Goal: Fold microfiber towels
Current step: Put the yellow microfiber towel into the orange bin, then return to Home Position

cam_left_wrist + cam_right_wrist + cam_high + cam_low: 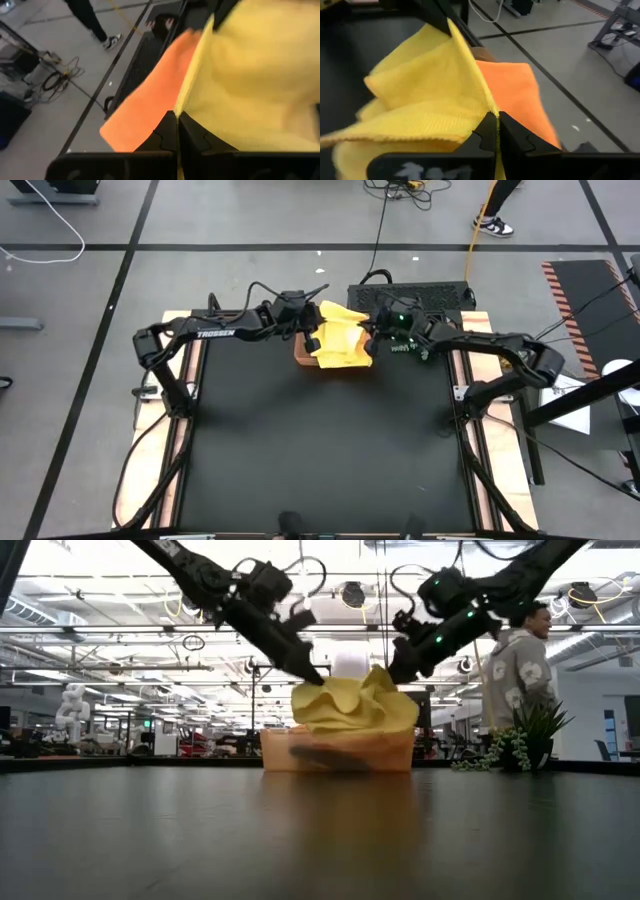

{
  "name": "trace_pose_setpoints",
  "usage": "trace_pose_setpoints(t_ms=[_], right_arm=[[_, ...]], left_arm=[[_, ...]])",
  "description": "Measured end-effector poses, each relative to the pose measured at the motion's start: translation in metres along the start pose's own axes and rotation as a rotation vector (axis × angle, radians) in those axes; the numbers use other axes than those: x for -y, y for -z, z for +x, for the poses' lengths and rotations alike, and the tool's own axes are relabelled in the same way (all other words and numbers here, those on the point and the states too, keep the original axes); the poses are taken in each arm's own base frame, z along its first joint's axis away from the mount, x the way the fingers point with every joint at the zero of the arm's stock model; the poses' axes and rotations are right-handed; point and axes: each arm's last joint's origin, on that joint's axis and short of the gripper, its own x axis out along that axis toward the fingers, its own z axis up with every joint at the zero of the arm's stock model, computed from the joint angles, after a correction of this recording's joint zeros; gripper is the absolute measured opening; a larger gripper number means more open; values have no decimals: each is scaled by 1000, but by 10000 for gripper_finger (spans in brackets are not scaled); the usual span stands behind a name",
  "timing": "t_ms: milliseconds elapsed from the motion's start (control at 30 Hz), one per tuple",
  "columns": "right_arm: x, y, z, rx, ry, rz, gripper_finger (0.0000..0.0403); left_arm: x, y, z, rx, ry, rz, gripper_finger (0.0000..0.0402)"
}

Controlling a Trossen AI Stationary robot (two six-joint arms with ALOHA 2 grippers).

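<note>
Yellow towel point(340, 340) is pinched at opposite edges by left claw point(313, 332) and right claw point(373, 340), over the tray point(301, 355); lifting clear and spreading on the table point(320, 450) is judged next.

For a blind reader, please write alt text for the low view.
Two dark robot arms reach down and pinch a crumpled yellow towel, left gripper and right gripper on opposite sides, above a shallow brown tray. A person stands behind a small plant.
</note>
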Motion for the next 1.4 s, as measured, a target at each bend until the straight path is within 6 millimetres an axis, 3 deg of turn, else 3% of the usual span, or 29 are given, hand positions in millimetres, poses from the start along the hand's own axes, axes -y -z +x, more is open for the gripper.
trace_pose_setpoints(t_ms=[300, 567, 700, 867, 1067, 1200, 1300, 1400], right_arm=[[20, 5, 33, -82, 42, -98, 0], [29, 0, 40, -51, 77, -105, 0], [30, 1, 40, -74, 72, -162, 3], [30, 13, 39, -181, 77, -196, 42], [34, 12, 27, -232, 117, -202, 120], [37, -1, 11, -182, 166, -186, 156], [33, -13, -4, -118, 155, -164, 167], [29, -27, -24, -22, 95, -144, 167]], left_arm=[[-14, 27, 33, -52, -72, 29, 1], [-23, 20, 32, -29, -163, 76, 2], [-24, 18, 32, -7, -126, 82, 4], [-23, 23, 32, -47, -91, 91, 38], [-22, 25, 31, -75, -93, 85, 115], [-23, 22, 27, -66, -97, 69, 159], [-25, 13, 15, -41, -102, 36, 182], [-27, -4, -10, 15, -99, -26, 194]])
